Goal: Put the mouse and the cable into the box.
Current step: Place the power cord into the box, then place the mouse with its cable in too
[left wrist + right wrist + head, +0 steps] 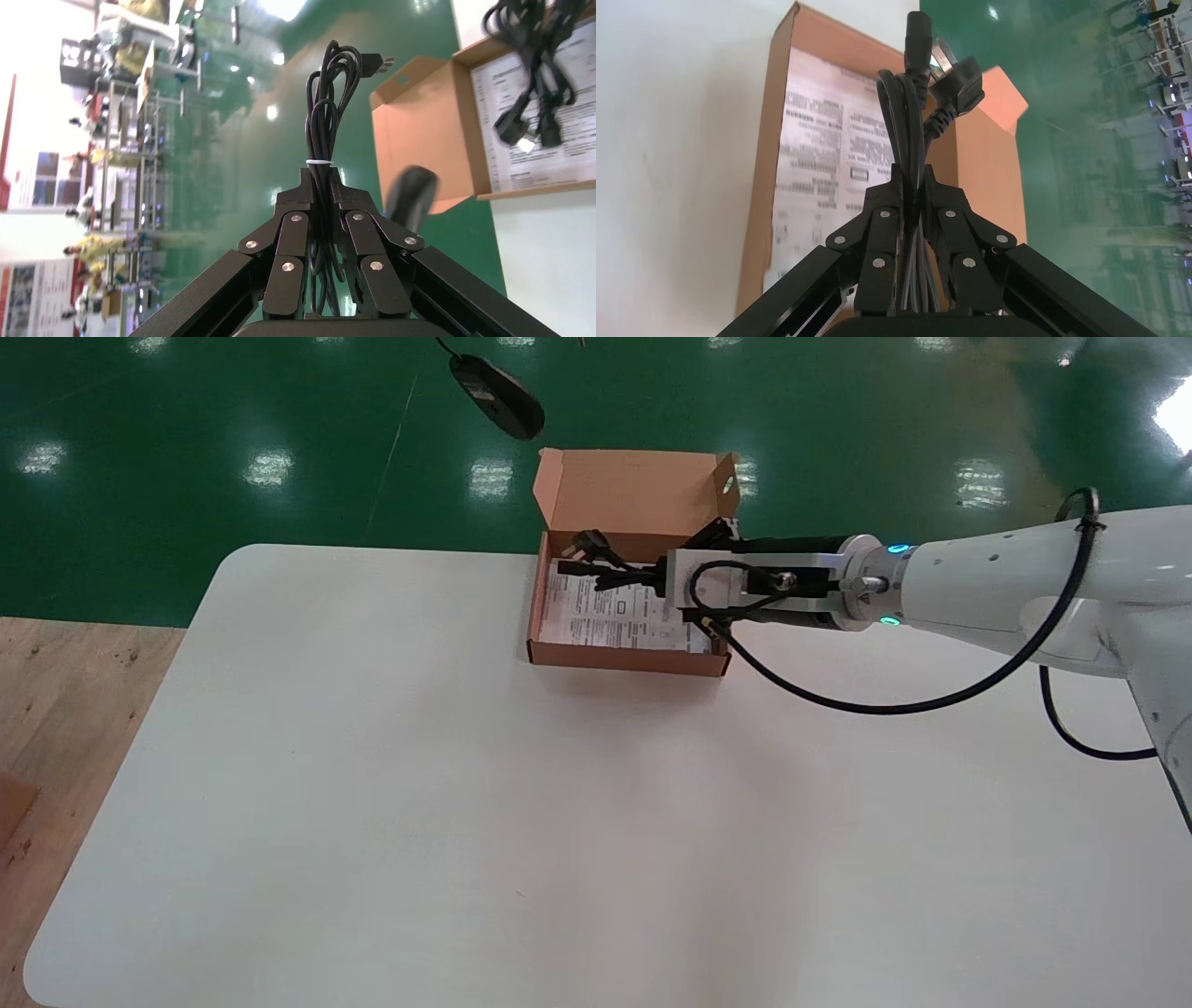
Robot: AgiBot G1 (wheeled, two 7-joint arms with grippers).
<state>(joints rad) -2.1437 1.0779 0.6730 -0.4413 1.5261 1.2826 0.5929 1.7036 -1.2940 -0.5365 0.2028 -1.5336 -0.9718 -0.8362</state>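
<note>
We start on the left, where our left gripper [323,187] is out of the head view. Its wrist view shows the fingers pressed together on the bundled mouse cord [325,105], which is bound with a white tie and ends in a USB plug. The black mouse [496,397] hangs from that cord in the air above the green floor [186,430], beyond the far edge of the white table [466,803] and just left of the box's raised lid.

Further right, the open cardboard box [626,658] sits at the far side of the table, with a printed sheet [605,615] lying flat in it. The black power cable [610,575], folded into a bundle, stretches over the sheet with its plugs toward the box's left wall. Our right gripper [912,184] reaches in over the box's right side, its fingers clamped tight on that bundle.
</note>
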